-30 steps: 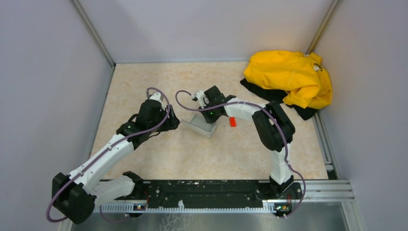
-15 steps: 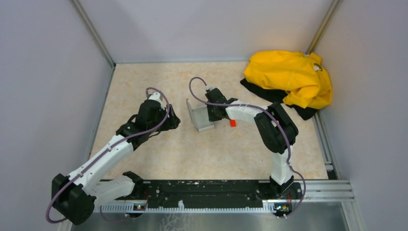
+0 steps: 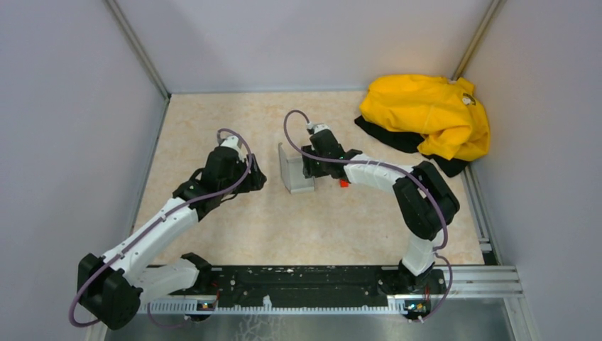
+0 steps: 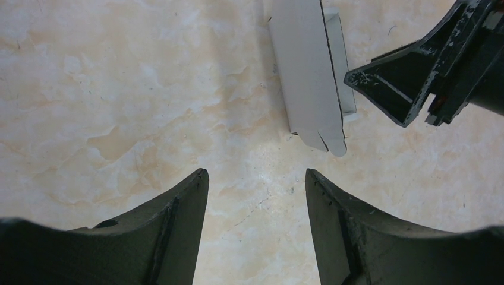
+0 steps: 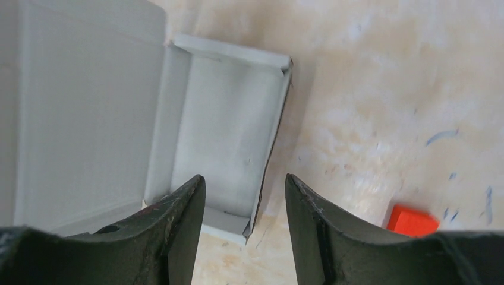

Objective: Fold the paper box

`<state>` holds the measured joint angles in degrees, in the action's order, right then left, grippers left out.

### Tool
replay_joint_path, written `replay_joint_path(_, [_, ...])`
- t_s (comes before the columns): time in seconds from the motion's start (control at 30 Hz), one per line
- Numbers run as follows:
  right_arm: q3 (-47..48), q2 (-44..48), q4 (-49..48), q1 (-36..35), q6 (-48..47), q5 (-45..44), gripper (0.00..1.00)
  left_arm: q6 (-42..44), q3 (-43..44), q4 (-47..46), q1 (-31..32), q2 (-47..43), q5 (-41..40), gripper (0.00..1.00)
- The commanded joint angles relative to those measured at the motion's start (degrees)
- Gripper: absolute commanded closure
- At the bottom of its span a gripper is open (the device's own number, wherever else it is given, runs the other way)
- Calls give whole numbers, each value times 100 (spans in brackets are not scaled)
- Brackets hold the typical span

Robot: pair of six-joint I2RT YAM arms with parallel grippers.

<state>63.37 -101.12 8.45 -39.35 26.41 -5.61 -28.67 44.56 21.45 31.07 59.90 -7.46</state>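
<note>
The paper box (image 3: 294, 170) is a pale grey-white cardboard tray lying on the table between the two arms, with its lid flap standing upright on the left side. In the right wrist view the tray (image 5: 223, 130) shows its open inside. My right gripper (image 5: 245, 181) is open just above the tray's near right corner, with the thin right wall between the jaws and touching neither finger. Seen from above, my right gripper (image 3: 307, 166) is at the box's right side. My left gripper (image 4: 257, 173) is open and empty over bare table, short of the box (image 4: 309, 77).
A small red block (image 3: 343, 182) lies on the table just right of the box, under the right arm. A yellow garment (image 3: 426, 114) on a dark cloth fills the far right corner. Grey walls enclose the table on three sides.
The right gripper turned the whole box on the table while shut, bringing its raised lid flap from the near side round to the left, then opened and let go. The left arm stayed still.
</note>
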Motion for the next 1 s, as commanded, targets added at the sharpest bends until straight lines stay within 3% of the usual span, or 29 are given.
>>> replay_joint_path(0.0, [876,-140,-211,256,-2503,876,49,89,241,-107,-31,60,-61,33])
replay_joint_path(0.17, [1963,-1204,259,684,-4242,1824,53,106,322,-47,-36,96,-34,33])
replay_joint_path(0.3, [2327,-1647,197,769,-4919,2221,53,108,313,20,-31,15,-56,32])
replay_joint_path(0.5, [2605,-2020,396,798,-5298,2863,55,115,306,118,-39,-81,-105,32])
replay_joint_path(0.97, [2127,-1823,-264,782,-5098,3812,60,174,313,144,-44,-38,-208,32])
